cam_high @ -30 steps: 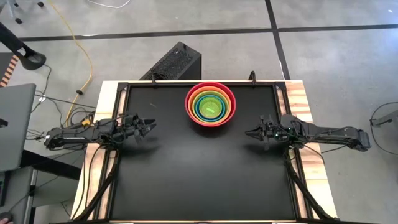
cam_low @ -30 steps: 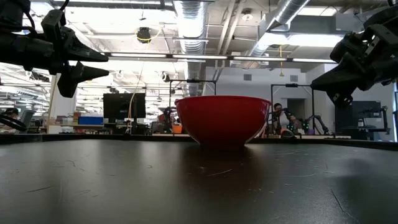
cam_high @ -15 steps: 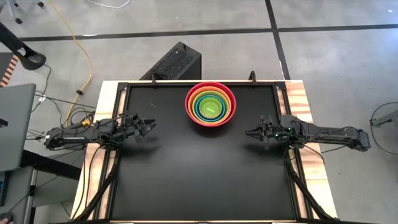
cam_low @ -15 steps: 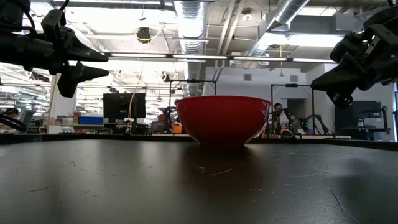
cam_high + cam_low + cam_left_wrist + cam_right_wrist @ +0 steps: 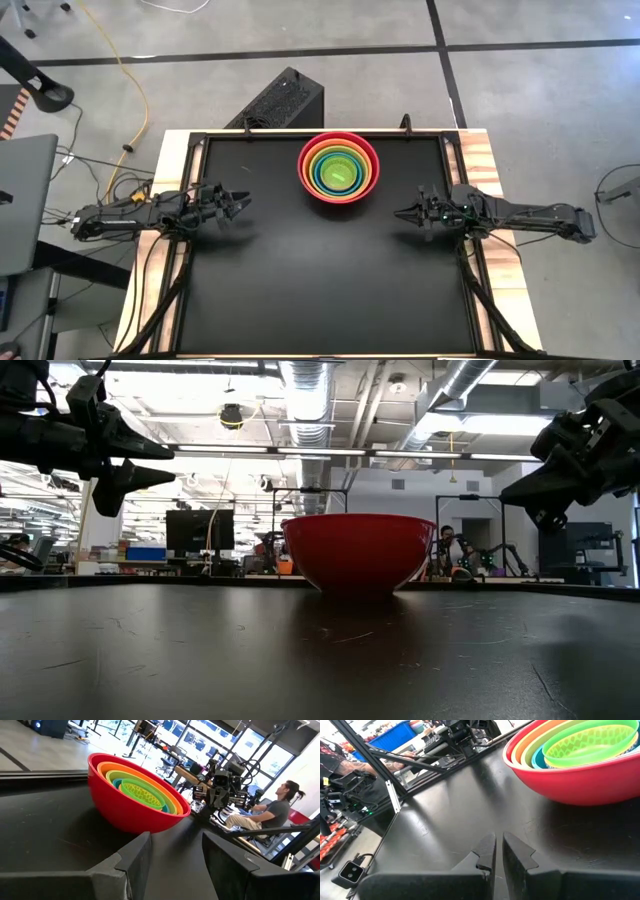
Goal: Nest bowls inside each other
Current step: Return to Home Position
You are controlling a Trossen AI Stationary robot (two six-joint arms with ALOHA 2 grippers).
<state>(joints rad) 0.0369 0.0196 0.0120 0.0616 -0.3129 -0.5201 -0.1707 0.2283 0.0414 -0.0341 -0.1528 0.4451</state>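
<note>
The bowls (image 5: 339, 167) sit nested in one stack on the black table near its far edge, resting on the base of the large red bowl (image 5: 358, 552). Inside it show orange, lime-green and blue rims, with a bright green bowl (image 5: 142, 793) innermost. My left gripper (image 5: 244, 203) hovers open at the table's left side, pointing level toward the middle, clear of the stack. My right gripper (image 5: 398, 213) hovers at the right side, its fingers nearly together with a thin gap (image 5: 498, 851) and nothing between them.
The black tabletop (image 5: 320, 280) spreads wide toward the near edge. A dark box (image 5: 283, 100) lies on the floor beyond the far edge. A seated person (image 5: 274, 810) and other equipment show in the room beyond.
</note>
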